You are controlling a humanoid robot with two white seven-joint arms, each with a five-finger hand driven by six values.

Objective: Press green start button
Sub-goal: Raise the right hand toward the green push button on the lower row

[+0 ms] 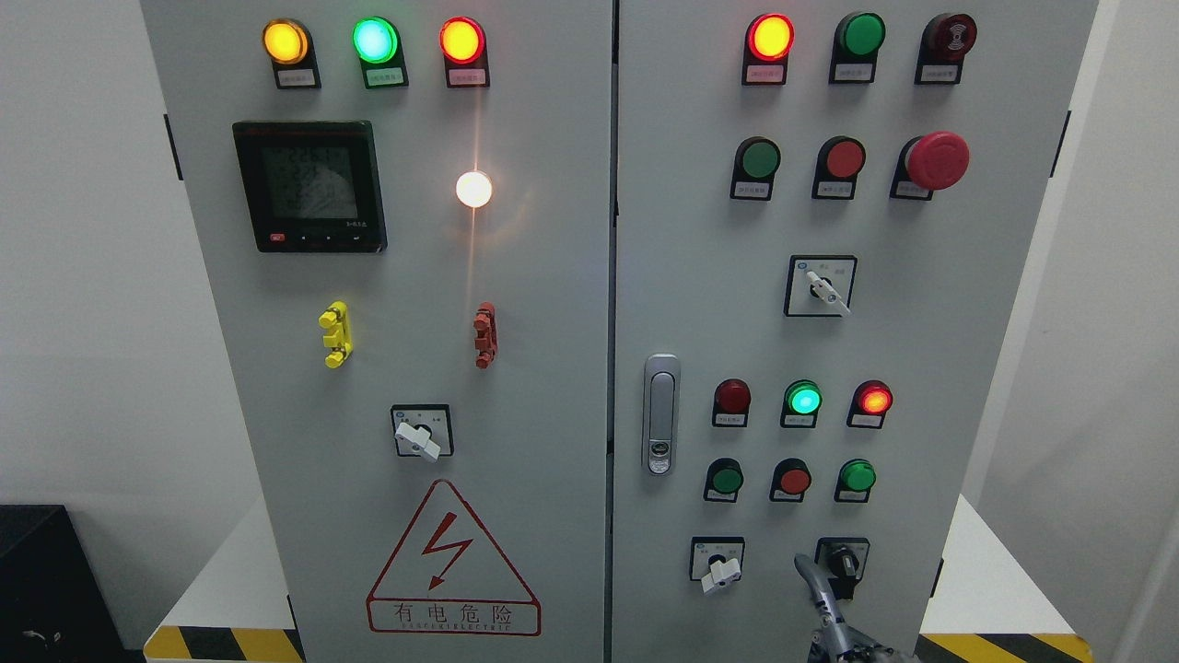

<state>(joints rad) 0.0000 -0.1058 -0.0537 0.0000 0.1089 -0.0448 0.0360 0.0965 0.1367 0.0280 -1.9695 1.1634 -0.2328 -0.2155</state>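
Observation:
The grey control cabinet has two doors. On the right door (921, 368) there are green push buttons in the lower row at the left (727, 479) and at the right (857, 475), with a red button (793, 479) between them. Another green button (761, 158) sits in the upper row. My right hand (822, 603) comes up from the bottom edge. Its tip is beside the black key switch (843, 557), well below the lower buttons and touching none of them. Most of the hand is out of frame. The left arm is not in view.
Lit lamps line the top of both doors, and a green lamp (803, 399) glows above the lower buttons. A red mushroom emergency stop (937, 159) sticks out at the upper right. White selector switches (719, 571) (827, 291) and the door handle (659, 414) protrude.

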